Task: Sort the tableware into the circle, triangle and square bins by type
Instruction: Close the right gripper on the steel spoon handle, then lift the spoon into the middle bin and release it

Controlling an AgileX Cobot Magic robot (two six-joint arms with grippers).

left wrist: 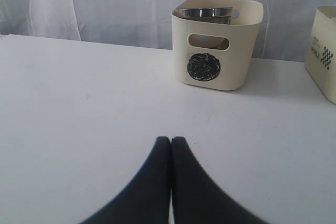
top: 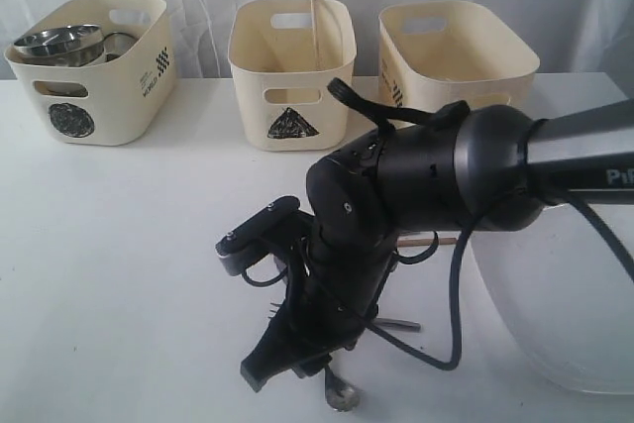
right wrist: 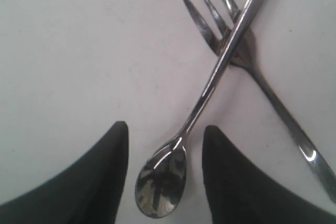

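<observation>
— Near the front of the surface, what is the right hand (right wrist: 166,127) doing?

— It hangs over the spoon (right wrist: 160,182), released: its 2 fingers (right wrist: 105,182) stand apart, 1 on each side of the spoon's bowl. I see a gap on both sides, so nothing is grasped.

— How do the spoon and the fork (right wrist: 247,56) lie?

— Crossed. The spoon's handle rests over the neck of the fork, just below the prongs. Both lie flat on the bare white surface (top: 129,274).

— Can you see them from the outside camera?

— Barely. The right arm (top: 416,175) reaches in from the right and covers most of that spot. Only parts of the fork peek out around the hand, and the spoon's bowl (top: 344,398) under it, at the near edge.

— And the left hand (left wrist: 171,140)?

— Clenched, fingertips pressed together with nothing between them. It hovers over bare surface, well apart from the circle bin (left wrist: 215,61).

— Where are the bins?

— 3 cream bins stand in a row along the far side. The circle bin (top: 94,66) is on the left and holds steel dishes (top: 59,44) that rise to its rim. The triangle bin (top: 290,71) is in the middle, with 1 chopstick (top: 315,27) leaning upright in it. The right bin (top: 451,52) has its mark mostly hidden behind the arm, and I cannot tell what lies inside.

— Anything else out on the surface?

— A second chopstick (top: 421,241) lies flat behind the arm, and a large white plate (top: 575,324) sits near the right edge.
</observation>
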